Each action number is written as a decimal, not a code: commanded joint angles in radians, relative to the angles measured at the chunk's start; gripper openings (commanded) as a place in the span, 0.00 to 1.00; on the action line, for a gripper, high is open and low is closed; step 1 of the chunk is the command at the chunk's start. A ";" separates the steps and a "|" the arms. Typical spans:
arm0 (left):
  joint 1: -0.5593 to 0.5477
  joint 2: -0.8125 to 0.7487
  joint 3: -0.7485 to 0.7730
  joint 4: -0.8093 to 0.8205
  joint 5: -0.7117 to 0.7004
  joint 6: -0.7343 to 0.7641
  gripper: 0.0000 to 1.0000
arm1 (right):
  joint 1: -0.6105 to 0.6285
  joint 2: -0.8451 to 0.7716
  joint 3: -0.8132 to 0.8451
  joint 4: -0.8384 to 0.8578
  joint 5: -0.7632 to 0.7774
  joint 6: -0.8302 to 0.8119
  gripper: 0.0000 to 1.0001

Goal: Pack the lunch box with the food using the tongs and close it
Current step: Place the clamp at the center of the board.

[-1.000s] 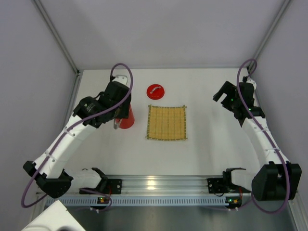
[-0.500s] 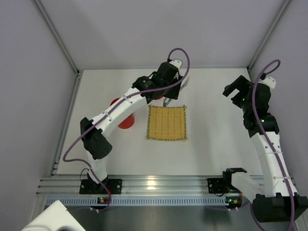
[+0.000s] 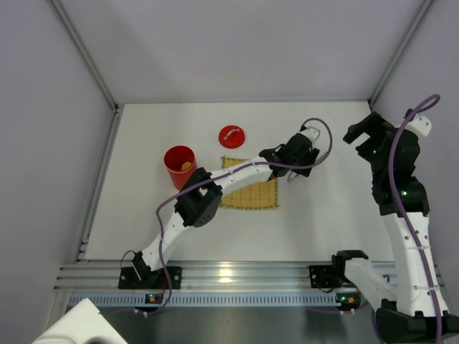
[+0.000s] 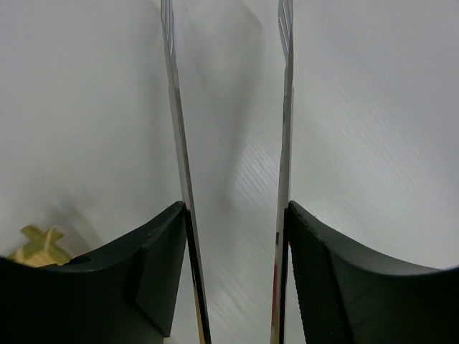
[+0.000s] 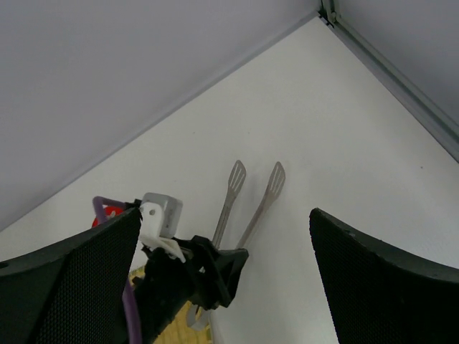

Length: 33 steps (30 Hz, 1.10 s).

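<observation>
Just beyond the right edge of the bamboo mat (image 3: 247, 195), the left gripper (image 4: 234, 236) holds the tongs (image 4: 178, 143), its jaws clamped on the outside of the two thin metal arms. The arms run forward side by side with a gap between them. In the right wrist view their slotted ends point toward the far right corner of the desk (image 3: 330, 215), low over the white surface. I cannot tell whether they touch it. Nothing is held between the tips. The left arm reaches diagonally across the far part of the mat, and a knotted corner of the mat shows beside its left finger (image 4: 150, 279) in the left wrist view.

The lunch box (image 3: 172, 176) stands upright and uncovered to the left of the mat, well apart from the tongs. An orange-yellow piece of food (image 3: 186, 166) shows inside it. Its red lid (image 3: 231, 136) lies flat on the desk, handle up, near the mat's far left corner and apart from the box.

The right gripper (image 3: 364, 129) is raised near the desk's right edge, its jaws wide apart and holding nothing.
</observation>
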 commanded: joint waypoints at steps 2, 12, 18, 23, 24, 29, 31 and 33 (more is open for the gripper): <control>-0.026 0.086 0.119 0.128 -0.070 0.006 0.63 | 0.011 0.003 0.025 -0.035 0.016 -0.021 0.99; -0.037 0.162 0.127 0.095 -0.069 0.018 0.83 | 0.010 0.020 0.017 -0.032 0.005 -0.032 1.00; -0.034 0.031 0.099 0.091 -0.084 0.083 0.89 | 0.011 0.022 0.028 -0.035 0.000 -0.033 0.99; -0.009 -0.067 0.150 0.040 -0.075 0.084 0.93 | 0.011 0.020 0.058 -0.044 -0.006 -0.032 0.99; -0.003 -0.094 0.180 0.020 -0.087 0.081 0.93 | 0.011 0.022 0.063 -0.049 -0.009 -0.033 1.00; 0.103 -0.223 0.184 -0.133 -0.193 0.008 0.93 | 0.011 0.052 0.098 -0.050 -0.032 -0.038 0.99; 0.187 -0.321 0.123 -0.174 -0.181 -0.063 0.93 | 0.013 0.109 0.121 -0.049 -0.087 -0.038 0.99; 0.263 -0.466 0.026 -0.166 -0.162 -0.099 0.93 | 0.028 0.178 0.133 -0.037 -0.142 -0.027 1.00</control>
